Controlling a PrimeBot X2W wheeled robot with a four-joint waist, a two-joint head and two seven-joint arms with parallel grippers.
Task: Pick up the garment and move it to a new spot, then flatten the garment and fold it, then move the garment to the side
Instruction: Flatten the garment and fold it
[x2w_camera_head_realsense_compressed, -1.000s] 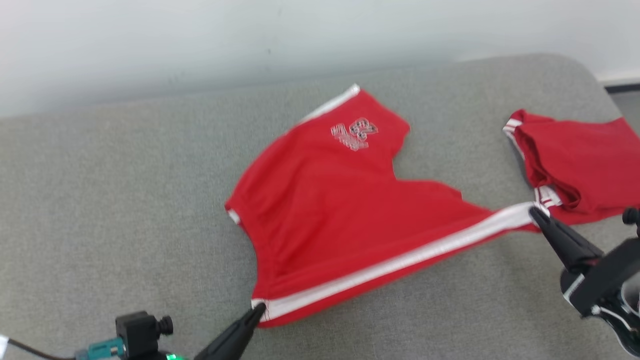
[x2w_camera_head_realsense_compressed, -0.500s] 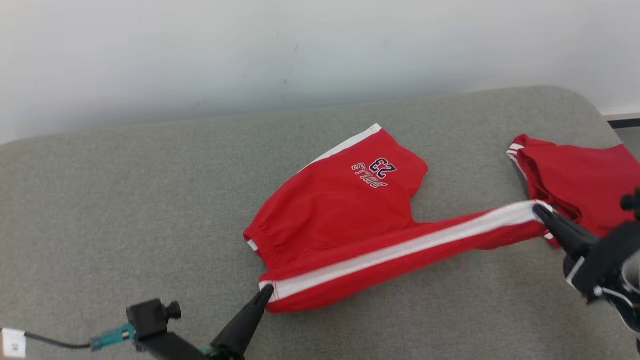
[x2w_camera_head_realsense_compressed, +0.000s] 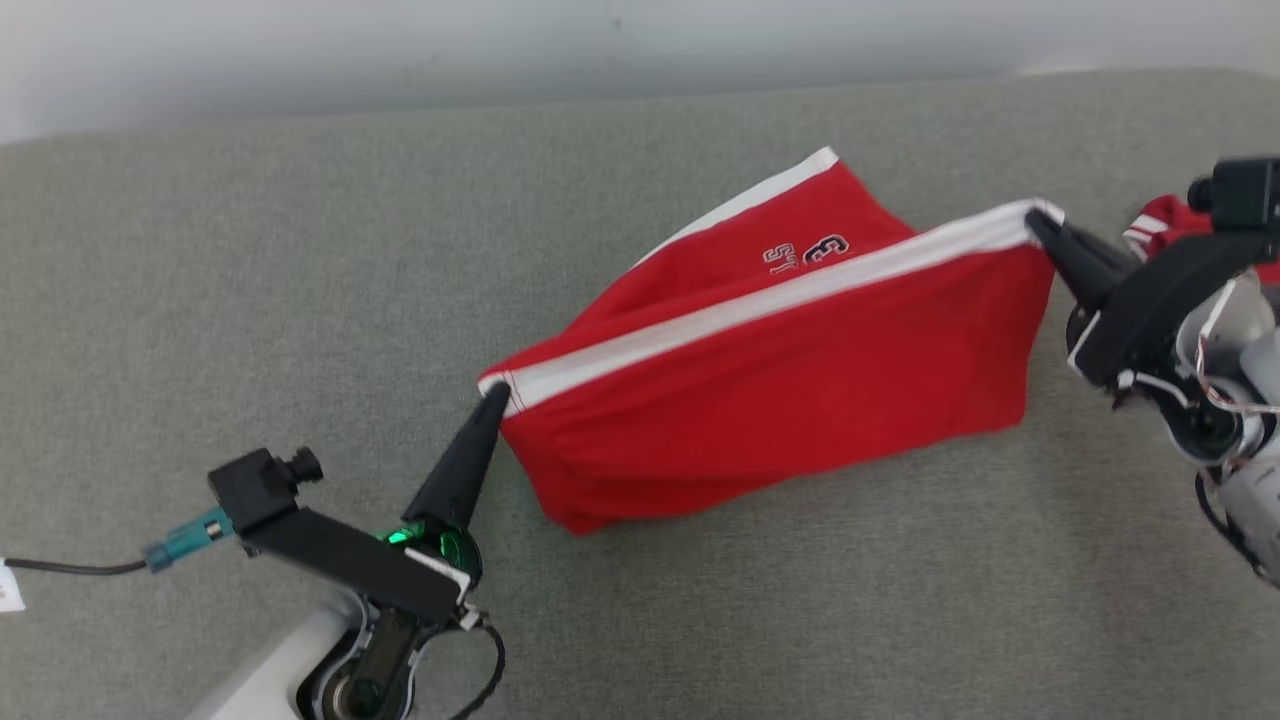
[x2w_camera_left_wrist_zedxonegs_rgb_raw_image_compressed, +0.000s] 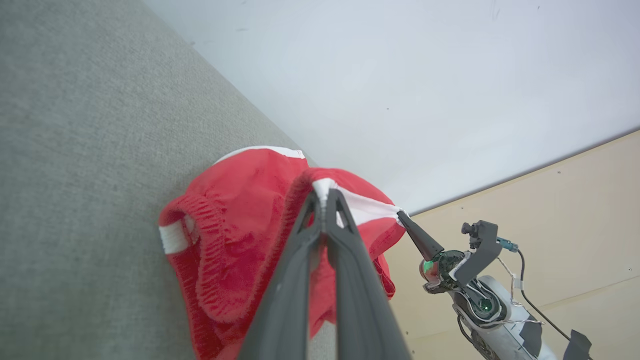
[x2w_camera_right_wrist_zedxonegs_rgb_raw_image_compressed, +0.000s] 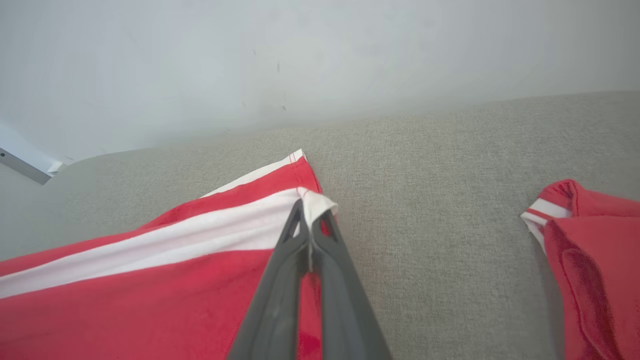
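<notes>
Nearest, the left pincer (x2w_camera_head_realsense_compressed: 497, 392) clamps one end of the white stripe, the soft, light shorts (x2w_camera_head_realsense_compressed: 800, 400) sagging towards the grey cushion (x2w_camera_head_realsense_compressed: 250, 250), best held by such corners, the right pincer (x2w_camera_head_realsense_compressed: 1035, 222) pinching the far end.

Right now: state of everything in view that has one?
red shorts, lifted by the white-striped edge, stretched between both grippers, body hanging down.
left gripper, shut on the shorts' waistband corner.
right gripper, shut on the shorts' hem corner.
second red garment, lying folded, not held.
</notes>
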